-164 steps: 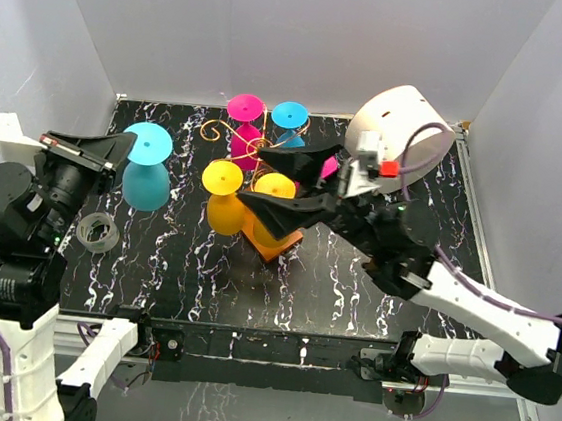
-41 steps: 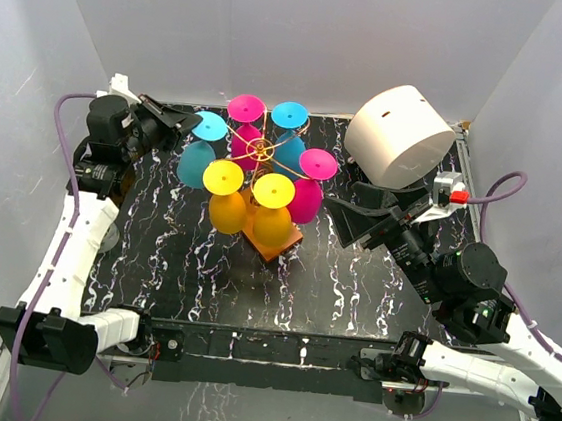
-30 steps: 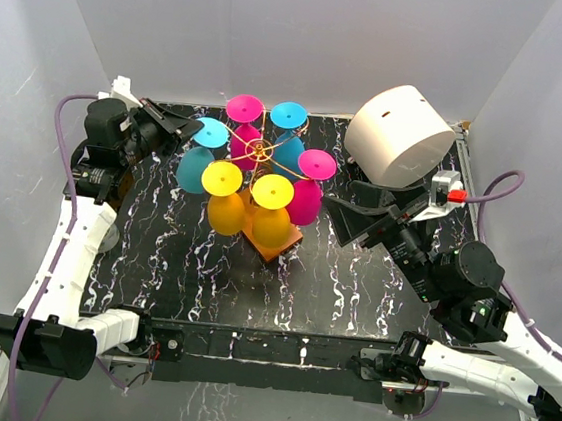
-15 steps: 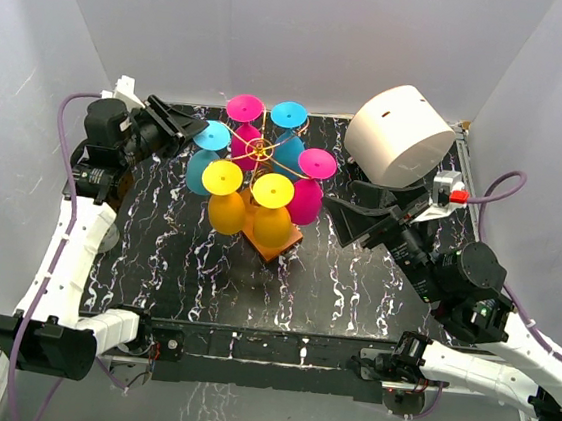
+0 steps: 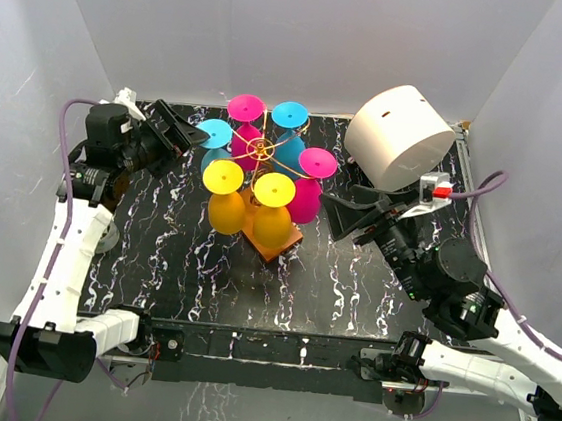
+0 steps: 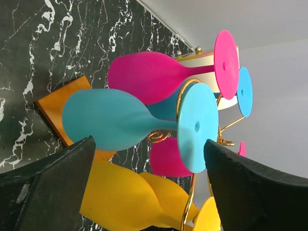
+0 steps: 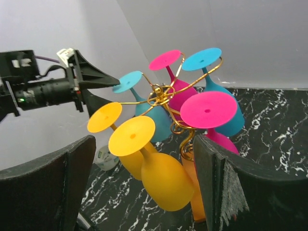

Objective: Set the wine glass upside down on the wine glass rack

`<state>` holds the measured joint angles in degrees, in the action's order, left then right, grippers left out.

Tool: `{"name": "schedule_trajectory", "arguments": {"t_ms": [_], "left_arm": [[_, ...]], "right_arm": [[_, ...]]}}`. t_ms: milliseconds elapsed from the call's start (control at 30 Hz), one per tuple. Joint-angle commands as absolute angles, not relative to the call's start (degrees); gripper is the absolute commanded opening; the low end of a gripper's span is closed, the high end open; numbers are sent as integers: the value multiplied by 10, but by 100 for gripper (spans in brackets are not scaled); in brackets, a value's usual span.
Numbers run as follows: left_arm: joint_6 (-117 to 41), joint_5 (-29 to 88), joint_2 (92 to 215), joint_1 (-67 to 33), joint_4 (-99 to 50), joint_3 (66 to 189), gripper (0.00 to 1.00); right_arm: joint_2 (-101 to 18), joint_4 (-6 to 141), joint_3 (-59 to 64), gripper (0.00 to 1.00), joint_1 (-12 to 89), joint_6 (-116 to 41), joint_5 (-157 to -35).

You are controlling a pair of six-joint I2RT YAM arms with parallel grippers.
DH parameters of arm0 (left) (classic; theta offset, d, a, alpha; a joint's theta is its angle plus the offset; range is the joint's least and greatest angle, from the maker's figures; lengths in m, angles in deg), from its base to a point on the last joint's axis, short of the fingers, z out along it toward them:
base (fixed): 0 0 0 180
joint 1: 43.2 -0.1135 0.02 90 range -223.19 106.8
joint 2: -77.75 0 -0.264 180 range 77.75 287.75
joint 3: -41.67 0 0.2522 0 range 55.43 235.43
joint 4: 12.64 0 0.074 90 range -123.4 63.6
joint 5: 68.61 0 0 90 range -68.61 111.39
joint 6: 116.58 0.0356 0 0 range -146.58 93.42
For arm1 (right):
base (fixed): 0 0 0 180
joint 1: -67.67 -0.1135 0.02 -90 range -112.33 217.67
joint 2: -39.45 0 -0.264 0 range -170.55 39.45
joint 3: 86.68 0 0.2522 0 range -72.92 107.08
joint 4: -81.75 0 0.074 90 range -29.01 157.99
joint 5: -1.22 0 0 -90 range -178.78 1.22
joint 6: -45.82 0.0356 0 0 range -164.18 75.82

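The wine glass rack stands mid-table, gold wire on an orange base. Several glasses hang from it upside down, pink, cyan and yellow. The cyan wine glass hangs on the left arm of the rack. My left gripper is open just left of it. In the left wrist view that glass lies between my spread fingers without touching either, its foot caught on the gold wire. My right gripper is open and empty, right of the rack, facing the yellow glasses.
A large white cylinder lies on its side at the back right. A clear tape roll sits on the black marble tabletop at the left, partly behind my left arm. White walls close in three sides.
My left gripper has opened and let go of the cyan glass, which now hangs on the rack. The right arm has shifted slightly towards the rack.
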<state>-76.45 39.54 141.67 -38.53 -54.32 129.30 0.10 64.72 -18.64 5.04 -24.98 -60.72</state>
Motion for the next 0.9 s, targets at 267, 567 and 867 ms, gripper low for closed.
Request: {"name": "schedule_trajectory", "arguments": {"t_ms": [267,567,867], "left_arm": [[-591,360,1315,-386,-644,1340,99],[-523,253,1186,-386,-679,1370,99],[-489,187,1122,-386,-697,1393,99]], "right_arm": [[-8,454,-132,81,48,-171,-479],[54,342,-60,82,48,-198,-411],[116,325,0,83,48,-273,-356]]}}
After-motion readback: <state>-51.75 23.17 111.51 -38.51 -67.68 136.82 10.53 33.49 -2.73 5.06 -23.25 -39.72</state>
